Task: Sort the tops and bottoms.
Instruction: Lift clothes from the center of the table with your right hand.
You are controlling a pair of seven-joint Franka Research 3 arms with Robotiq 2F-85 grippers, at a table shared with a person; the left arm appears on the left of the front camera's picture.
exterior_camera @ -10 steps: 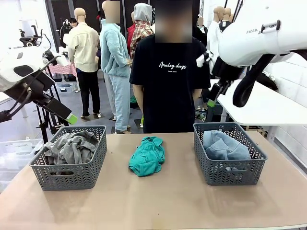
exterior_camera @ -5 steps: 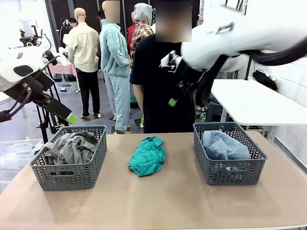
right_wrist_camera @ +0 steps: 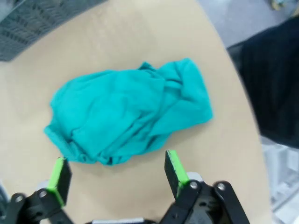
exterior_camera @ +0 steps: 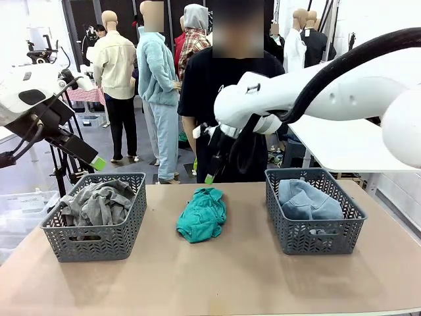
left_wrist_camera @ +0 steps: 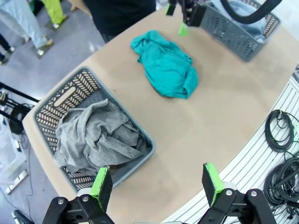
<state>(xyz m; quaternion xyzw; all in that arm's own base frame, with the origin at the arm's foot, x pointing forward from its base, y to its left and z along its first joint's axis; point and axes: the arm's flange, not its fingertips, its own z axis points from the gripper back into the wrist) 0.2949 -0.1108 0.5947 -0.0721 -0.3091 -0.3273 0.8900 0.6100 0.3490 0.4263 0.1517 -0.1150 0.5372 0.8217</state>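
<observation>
Right end effector [exterior_camera: 209, 172] now lower, above teal-green top [exterior_camera: 202, 214].

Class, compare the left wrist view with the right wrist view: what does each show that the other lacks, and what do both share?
Left wrist view alone: the grey top heaped in the left basket, the right basket with the denim bottoms, the open left gripper, and cables beyond the table edge. Right wrist view alone: a close look between the open right gripper and its green pads. Both: the teal-green top crumpled on the tan table, and the person's black clothing.
</observation>
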